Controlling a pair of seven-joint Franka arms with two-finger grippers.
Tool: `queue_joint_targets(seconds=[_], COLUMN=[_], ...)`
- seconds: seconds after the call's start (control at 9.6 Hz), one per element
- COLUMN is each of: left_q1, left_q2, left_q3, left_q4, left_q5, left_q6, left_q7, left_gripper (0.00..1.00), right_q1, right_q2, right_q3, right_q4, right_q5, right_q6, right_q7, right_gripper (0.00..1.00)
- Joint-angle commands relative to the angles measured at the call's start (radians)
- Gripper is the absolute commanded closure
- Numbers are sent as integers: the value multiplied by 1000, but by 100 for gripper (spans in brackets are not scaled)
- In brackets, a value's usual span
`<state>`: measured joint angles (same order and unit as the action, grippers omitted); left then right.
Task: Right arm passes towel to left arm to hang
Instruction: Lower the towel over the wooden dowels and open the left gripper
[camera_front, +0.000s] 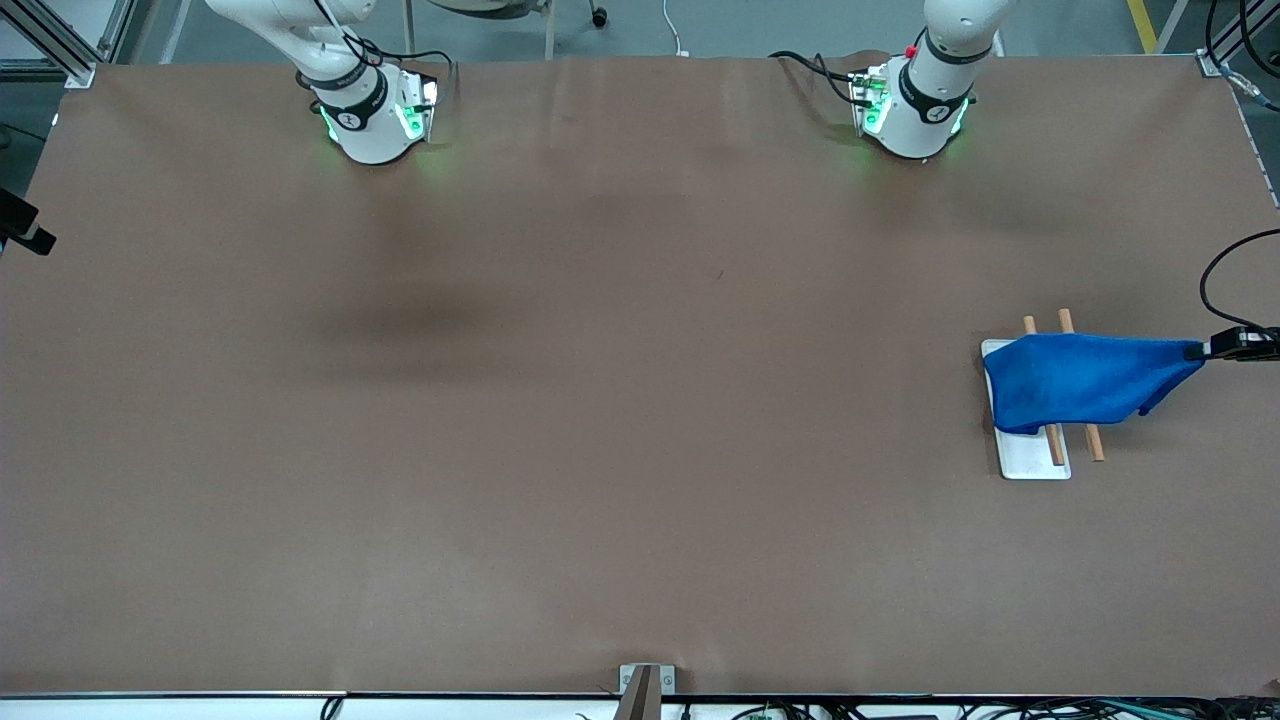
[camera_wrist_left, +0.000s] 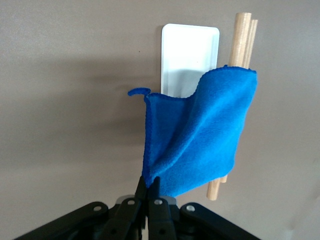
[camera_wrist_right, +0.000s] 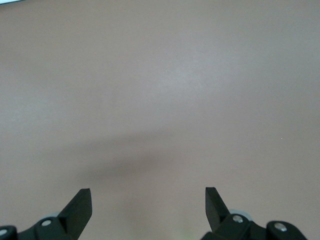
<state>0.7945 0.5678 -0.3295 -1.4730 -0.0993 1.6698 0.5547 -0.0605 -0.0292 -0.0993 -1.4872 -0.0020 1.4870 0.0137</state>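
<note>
The bright blue towel (camera_front: 1085, 382) lies draped over the two wooden rods (camera_front: 1095, 443) of a small rack with a white base (camera_front: 1030, 462), at the left arm's end of the table. My left gripper (camera_front: 1197, 351) is shut on one corner of the towel and holds that corner stretched out away from the rack. In the left wrist view the towel (camera_wrist_left: 200, 135) runs from my shut left gripper (camera_wrist_left: 148, 187) up over the rods (camera_wrist_left: 242, 35) and the white base (camera_wrist_left: 190, 55). My right gripper (camera_wrist_right: 148, 200) is open and empty over bare brown table, partly out of the front view.
A black cable (camera_front: 1215, 270) loops above the left gripper at the table's edge. A metal bracket (camera_front: 640, 690) sits at the middle of the table edge nearest the front camera. Both arm bases (camera_front: 365, 110) stand along the farthest edge.
</note>
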Motion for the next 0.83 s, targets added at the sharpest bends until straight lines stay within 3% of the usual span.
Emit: queue_joint_targets(seconds=[0.0, 0.1, 0.52, 0.73], left_q1=[5, 5, -9, -29], left_q2=[60, 63, 35, -24], left_q3=[-3, 0, -20, -46], left_q4=[7, 7, 91, 91], left_q5=[32, 33, 127, 125], left_q6=[56, 65, 38, 28], left_q7=[14, 14, 7, -126], left_gripper=[54, 1, 0, 0], right_q1=[2, -1, -2, -2], right_q2=[-11, -11, -11, -11], right_q3=[6, 6, 6, 6], right_q4=[-1, -1, -2, -4], right_q5=[-12, -12, -12, -12], right_q6=[-26, -30, -30, -30], right_q7=[31, 28, 29, 29], right_gripper=[0, 0, 0, 0])
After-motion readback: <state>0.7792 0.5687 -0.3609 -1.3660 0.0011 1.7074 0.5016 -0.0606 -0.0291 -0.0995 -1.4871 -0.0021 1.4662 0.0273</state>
